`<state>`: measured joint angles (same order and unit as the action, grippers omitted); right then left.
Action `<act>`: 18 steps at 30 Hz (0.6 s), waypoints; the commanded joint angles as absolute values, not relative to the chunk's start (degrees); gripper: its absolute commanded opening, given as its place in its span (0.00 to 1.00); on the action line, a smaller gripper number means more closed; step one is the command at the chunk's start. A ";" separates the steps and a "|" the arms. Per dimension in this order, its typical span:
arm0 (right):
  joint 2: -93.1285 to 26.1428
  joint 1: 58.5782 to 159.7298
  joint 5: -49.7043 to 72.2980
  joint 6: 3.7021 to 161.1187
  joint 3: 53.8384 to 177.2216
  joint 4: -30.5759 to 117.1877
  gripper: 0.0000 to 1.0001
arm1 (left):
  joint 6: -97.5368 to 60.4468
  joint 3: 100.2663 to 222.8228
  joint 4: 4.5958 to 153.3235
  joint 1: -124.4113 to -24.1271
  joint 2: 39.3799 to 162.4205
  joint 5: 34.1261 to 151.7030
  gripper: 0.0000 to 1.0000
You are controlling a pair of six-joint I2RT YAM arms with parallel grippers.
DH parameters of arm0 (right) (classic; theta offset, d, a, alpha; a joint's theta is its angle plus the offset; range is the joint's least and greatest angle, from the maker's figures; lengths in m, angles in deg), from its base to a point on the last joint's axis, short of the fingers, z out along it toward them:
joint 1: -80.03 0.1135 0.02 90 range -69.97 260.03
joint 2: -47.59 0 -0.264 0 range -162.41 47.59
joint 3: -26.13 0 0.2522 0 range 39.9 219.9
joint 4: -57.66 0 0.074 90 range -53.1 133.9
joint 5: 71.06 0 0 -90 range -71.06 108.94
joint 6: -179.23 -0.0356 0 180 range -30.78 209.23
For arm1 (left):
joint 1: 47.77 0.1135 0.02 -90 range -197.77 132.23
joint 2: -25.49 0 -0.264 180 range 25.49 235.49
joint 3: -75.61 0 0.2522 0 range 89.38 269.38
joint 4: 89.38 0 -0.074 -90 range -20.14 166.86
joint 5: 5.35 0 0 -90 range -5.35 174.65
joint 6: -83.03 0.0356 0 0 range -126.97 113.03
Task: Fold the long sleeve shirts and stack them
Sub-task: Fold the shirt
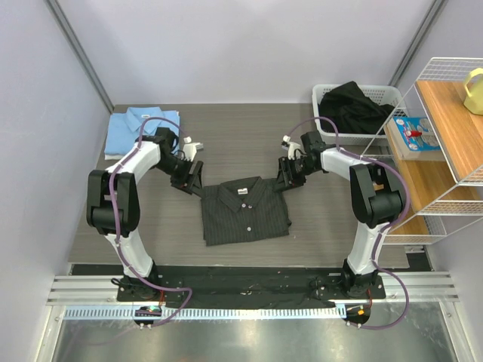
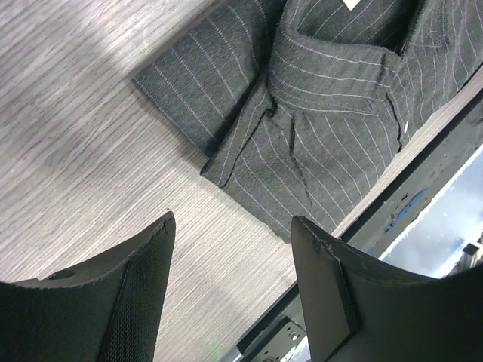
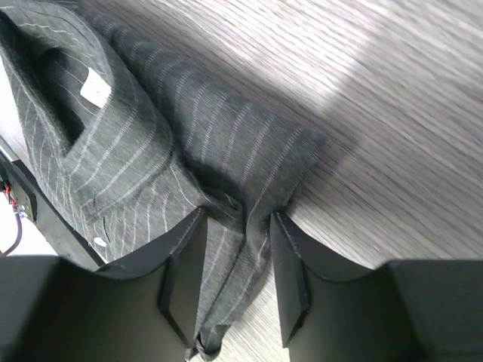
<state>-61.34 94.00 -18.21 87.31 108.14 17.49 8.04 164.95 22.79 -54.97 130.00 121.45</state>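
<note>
Charcoal cloth with pale pinstripes fills the middle of the table (image 1: pixel 317 226). The pinstripe shirt (image 1: pixel 245 215) lies there folded into a rough square, collar toward the far side and button front up, with a small white label showing inside the neck. The blue shirt (image 1: pixel 139 130) sits folded at the far left corner, well apart from it, its collar showing.

The left gripper (image 1: pixel 194 177) hangs just off the pinstripe shirt's far left corner. In its wrist view the 2 fingers (image 2: pixel 136 294) stand well apart with only bare wood grain between them. The shirt's folded edge lies ahead of the tips and does not touch them.

The right gripper (image 1: pixel 289 175) is at the far right corner of the same shirt. Its wrist view shows the 2 fingers (image 3: pixel 181 264) partway apart and straddling a thick fold at the shirt's edge, with striped cloth running down the gap between them. Whether they pinch that fold or merely sit around it, I cannot tell from here.

At the far right a white basket (image 1: pixel 332 87) holds a black garment (image 1: pixel 351 105). A wire shelf (image 1: pixel 445 128) with wooden boards stands beside the table.
</note>
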 commanded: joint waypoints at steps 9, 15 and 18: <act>-58.33 95.85 -12.80 87.99 110.65 18.32 0.45 | 6.57 164.00 23.33 -53.13 128.68 123.59 0.64; -54.99 95.76 -3.05 89.05 111.09 15.34 0.48 | 5.87 163.56 24.47 -52.87 127.98 122.54 0.66; -52.96 95.85 -6.18 90.11 111.09 15.34 0.48 | 5.69 163.12 24.74 -52.69 128.06 122.97 0.66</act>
<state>-58.69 95.67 -7.48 88.32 109.46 15.61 6.53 163.79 23.49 -53.51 129.98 121.95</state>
